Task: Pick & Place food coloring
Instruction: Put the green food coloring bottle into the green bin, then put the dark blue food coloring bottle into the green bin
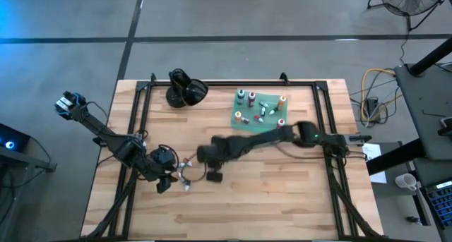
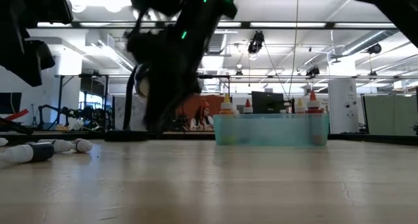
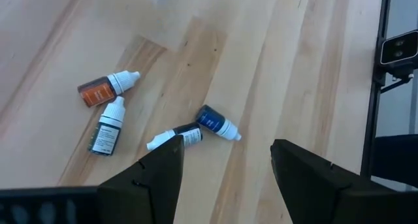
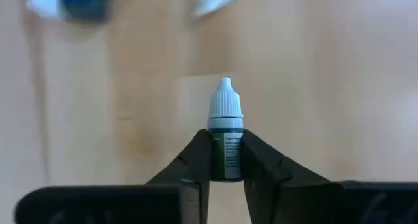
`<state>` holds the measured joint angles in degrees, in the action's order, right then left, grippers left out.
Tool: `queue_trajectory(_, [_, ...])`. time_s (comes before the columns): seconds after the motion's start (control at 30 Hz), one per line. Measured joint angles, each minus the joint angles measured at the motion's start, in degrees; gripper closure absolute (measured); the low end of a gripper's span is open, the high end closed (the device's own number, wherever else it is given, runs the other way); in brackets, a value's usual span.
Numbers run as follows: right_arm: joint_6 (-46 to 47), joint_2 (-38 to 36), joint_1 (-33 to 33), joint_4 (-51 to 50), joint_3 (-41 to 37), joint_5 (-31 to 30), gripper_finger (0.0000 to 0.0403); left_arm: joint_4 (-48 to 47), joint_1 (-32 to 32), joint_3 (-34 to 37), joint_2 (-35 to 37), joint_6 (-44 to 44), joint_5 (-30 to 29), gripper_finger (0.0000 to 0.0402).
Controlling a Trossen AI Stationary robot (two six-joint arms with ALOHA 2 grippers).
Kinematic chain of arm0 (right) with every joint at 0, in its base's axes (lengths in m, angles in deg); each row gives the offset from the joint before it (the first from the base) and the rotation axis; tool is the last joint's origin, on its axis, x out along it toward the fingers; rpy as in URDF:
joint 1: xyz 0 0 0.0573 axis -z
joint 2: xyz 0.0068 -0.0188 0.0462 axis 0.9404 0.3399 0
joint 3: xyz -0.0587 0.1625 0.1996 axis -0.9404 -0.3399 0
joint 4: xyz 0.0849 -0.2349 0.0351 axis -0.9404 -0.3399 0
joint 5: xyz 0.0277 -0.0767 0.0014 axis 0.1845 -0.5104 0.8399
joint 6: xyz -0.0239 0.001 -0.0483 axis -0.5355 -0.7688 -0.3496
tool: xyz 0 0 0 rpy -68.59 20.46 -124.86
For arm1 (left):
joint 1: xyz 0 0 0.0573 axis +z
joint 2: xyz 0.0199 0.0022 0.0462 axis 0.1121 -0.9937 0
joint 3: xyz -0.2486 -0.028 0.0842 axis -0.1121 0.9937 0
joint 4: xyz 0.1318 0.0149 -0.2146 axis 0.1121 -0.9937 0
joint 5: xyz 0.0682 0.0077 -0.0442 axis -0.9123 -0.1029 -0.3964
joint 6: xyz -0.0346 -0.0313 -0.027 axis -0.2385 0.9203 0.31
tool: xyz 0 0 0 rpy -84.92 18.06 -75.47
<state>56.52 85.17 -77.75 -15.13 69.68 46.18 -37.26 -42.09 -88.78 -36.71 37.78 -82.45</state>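
Note:
The food coloring is a set of tiny bottles. Several stand in the teal tray (image 1: pixel 248 121) near the table's far edge, also seen in the low view (image 2: pixel 271 129). Several more lie on their sides mid-table below my left gripper (image 3: pixel 226 145): an orange one (image 3: pixel 104 90), a dark green one (image 3: pixel 106 127), a blue one (image 3: pixel 215 121) and a dark one (image 3: pixel 177 136). My left gripper (image 1: pixel 169 180) is open above them. My right gripper (image 4: pixel 226 144), reaching in from the right (image 1: pixel 213 173), is shut on a dark bottle with a white cap. My right gripper pinches the dark bottle's body (image 4: pixel 226 160) between its two fingers (image 4: pixel 196 160). The bottle lies along the fingers, and its white cap (image 4: pixel 226 105) sticks out past the fingertips. The wood of the table shows blurred beyond it.
A glossy black rounded object (image 1: pixel 185 90) sits near the far edge, left of the tray. Black frame rails (image 1: pixel 145 101) run along the table's left, right and far sides. Bare wood lies toward the near edge (image 1: pixel 268 207).

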Motion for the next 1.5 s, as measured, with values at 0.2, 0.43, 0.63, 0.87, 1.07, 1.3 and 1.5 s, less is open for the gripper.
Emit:
queue_trajectory(0.2, [-1.14, -12.22, 4.12, -14.70, 0.27, -13.23, 0.0327, -0.38, 0.02, 0.02, 0.00, -0.87, -1.77, 0.0200])
queue_trajectory(0.43, [8.64, -23.11, 14.19, -34.47, 0.03, -22.00, 0.0338, -0.48, 0.02, 0.02, 0.00, -1.25, -3.74, 0.0200])
queue_trajectory(0.63, [14.31, -28.72, 23.38, -37.98, -0.04, -4.36, 0.0291, -0.75, 0.01, 0.02, 0.00, -1.59, -3.78, 0.0200])
queue_trajectory(0.87, [11.97, -33.01, 25.00, -38.01, 2.97, -2.63, 0.0255, -0.83, 0.00, 0.02, 0.00, -1.88, -3.78, 0.0200])
queue_trajectory(1.07, [11.71, -37.29, 25.00, -35.67, 10.22, -3.83, 0.0248, -0.86, 0.00, 0.02, 0.00, -1.86, -3.78, 0.0200])
queue_trajectory(1.3, [10.18, -40.38, 25.03, -31.76, 13.30, -3.89, 0.0256, 2.69, 0.02, 0.02, 0.00, 3.65, -3.39, 0.0200])
queue_trajectory(1.5, [8.89, -39.92, 24.73, -32.48, 11.34, -3.77, 0.0265, -13.35, 2.88, -1.17, -0.34, 11.51, 2.05, 0.0200])
